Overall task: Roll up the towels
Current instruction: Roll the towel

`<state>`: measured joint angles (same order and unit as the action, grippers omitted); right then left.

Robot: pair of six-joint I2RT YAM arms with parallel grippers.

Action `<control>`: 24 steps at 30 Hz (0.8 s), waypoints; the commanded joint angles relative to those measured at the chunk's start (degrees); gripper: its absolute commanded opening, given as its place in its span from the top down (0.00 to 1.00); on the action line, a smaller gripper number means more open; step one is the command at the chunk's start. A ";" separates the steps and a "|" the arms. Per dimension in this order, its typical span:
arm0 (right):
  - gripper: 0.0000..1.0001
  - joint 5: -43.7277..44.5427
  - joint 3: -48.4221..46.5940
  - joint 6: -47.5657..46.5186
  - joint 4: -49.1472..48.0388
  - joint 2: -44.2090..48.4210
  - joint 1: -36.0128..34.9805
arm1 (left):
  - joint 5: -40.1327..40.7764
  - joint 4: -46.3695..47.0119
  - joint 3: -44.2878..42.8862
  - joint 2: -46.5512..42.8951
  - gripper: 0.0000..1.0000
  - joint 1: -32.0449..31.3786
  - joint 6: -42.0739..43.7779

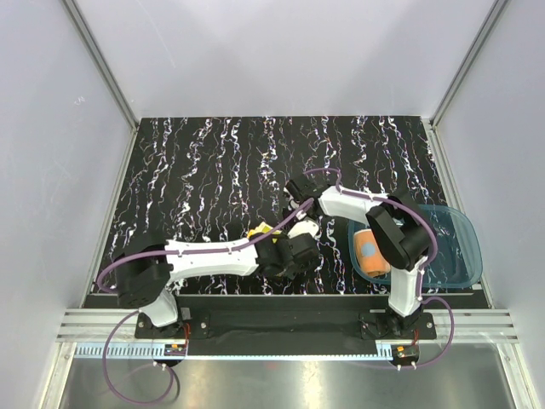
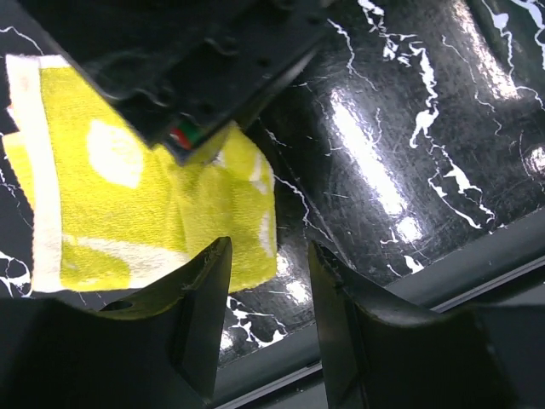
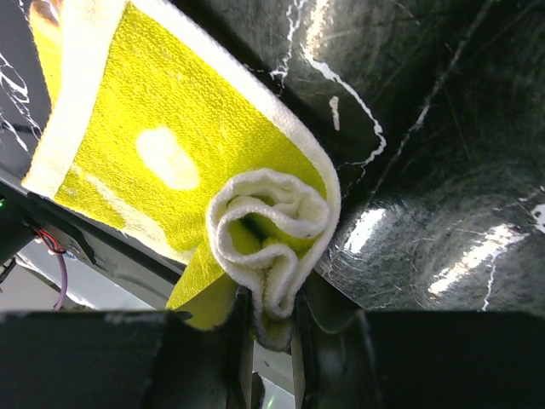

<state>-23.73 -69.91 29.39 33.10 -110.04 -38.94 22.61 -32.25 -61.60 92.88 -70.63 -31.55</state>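
Observation:
The yellow towel with white spots is partly rolled at one end and lies on the black marbled table. My right gripper is shut on its rolled end; in the top view this gripper is at the table's near centre. My left gripper is open and empty, its jaws just beside the towel's lower corner; in the top view it sits right below the right gripper. The orange towel with light-blue dots lies rolled in the blue tray.
The translucent blue tray stands at the near right, beside the right arm's base. The table's near edge rail runs just under my left gripper. White walls enclose the table on three sides.

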 commanded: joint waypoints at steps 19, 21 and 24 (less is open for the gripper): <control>0.74 0.17 -5.59 -3.46 4.07 -3.34 -0.26 | 10.79 -5.11 3.15 8.54 0.48 -3.11 -6.60; 0.73 -0.35 -5.76 -4.07 4.16 -3.60 0.35 | 9.91 -3.71 5.17 8.63 0.50 -3.20 -6.42; 0.71 -1.76 -5.50 -4.77 3.90 -4.22 1.66 | 10.00 -2.74 7.54 8.81 0.55 -3.11 -7.03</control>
<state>-25.78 -73.95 27.14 36.01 -113.03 -38.85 33.43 -33.52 -58.19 100.29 -73.63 -37.17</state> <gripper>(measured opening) 0.284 0.466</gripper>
